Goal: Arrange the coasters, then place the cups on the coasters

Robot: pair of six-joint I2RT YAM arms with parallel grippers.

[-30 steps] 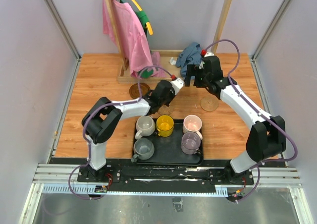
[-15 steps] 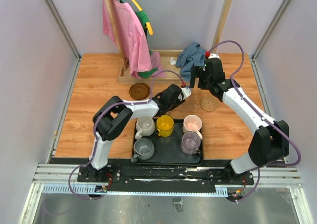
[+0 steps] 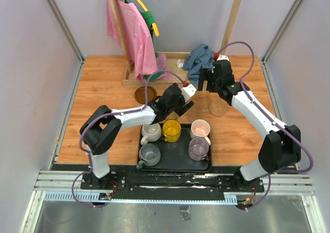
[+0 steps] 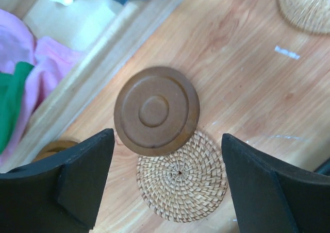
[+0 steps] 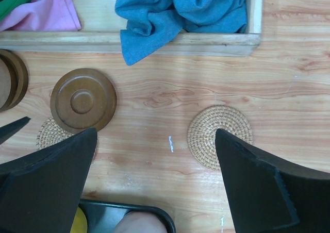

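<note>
The left fingers [image 4: 75, 186] stand wide apart with nothing between them. Straight below the gap a dark brown coaster [image 4: 157, 111] lies on the wooden table [image 4: 247, 83]. Its near edge overlaps a woven coaster [image 4: 181, 177] and hides part of that one's rim. Whether the brown disc sits flat or tips over the woven one cannot be told. In the overhead view the left arm covers this pair almost entirely.

Another brown coaster [image 4: 54, 148] peeks out beside the left finger, mostly hidden. From the right wrist it reads as what looks like two stacked dark discs [image 5: 11, 86], cut off by the picture's edge. They show more plainly from above [image 3: 145, 94], near the wooden frame base [image 3: 154, 81].

The right fingers [image 5: 49, 186] are also spread wide and empty, hovering above the table. A second woven coaster [image 5: 219, 132] lies well apart from the others, its near edge hidden behind one finger.

All five cups stand on the black tray [image 3: 175, 165], none on a coaster: off-white [image 3: 150, 132], yellow [image 3: 171, 131] and pale pink [image 3: 200, 129] in the far row, grey [image 3: 149, 154] and lilac [image 3: 198, 148] in the near row.

A crumpled blue cloth [image 5: 180, 11] spills over the frame base, and a pink garment [image 3: 131, 34] hangs above it.
</note>
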